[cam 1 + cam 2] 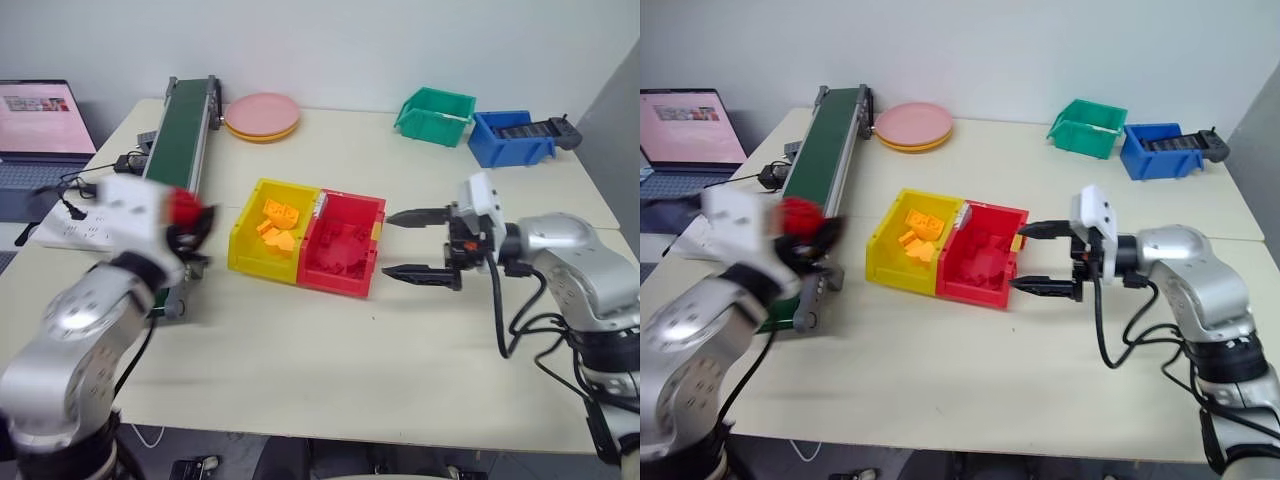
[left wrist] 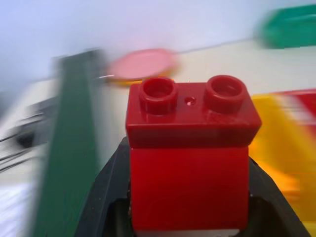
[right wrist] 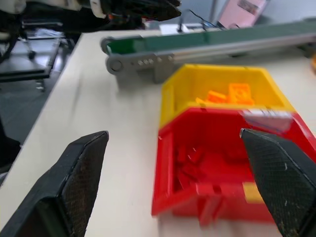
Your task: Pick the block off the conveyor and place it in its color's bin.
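Block (image 2: 190,153), we judge, is light, stiff and slick-sided plastic, best pinched across its flat side walls below the studs, which is how our left gripper (image 1: 190,228) has it: fingers (image 2: 106,197) pressed against both sides, studs up, above the near end of the conveyor (image 1: 180,130) and well short of the red bin (image 1: 345,245). Going from large to small, we see the left arm bent inward with its wrist about level and aimed toward the bins. Our right gripper (image 1: 425,245) hangs just beside the red bin with its jaws spread wide and empty.
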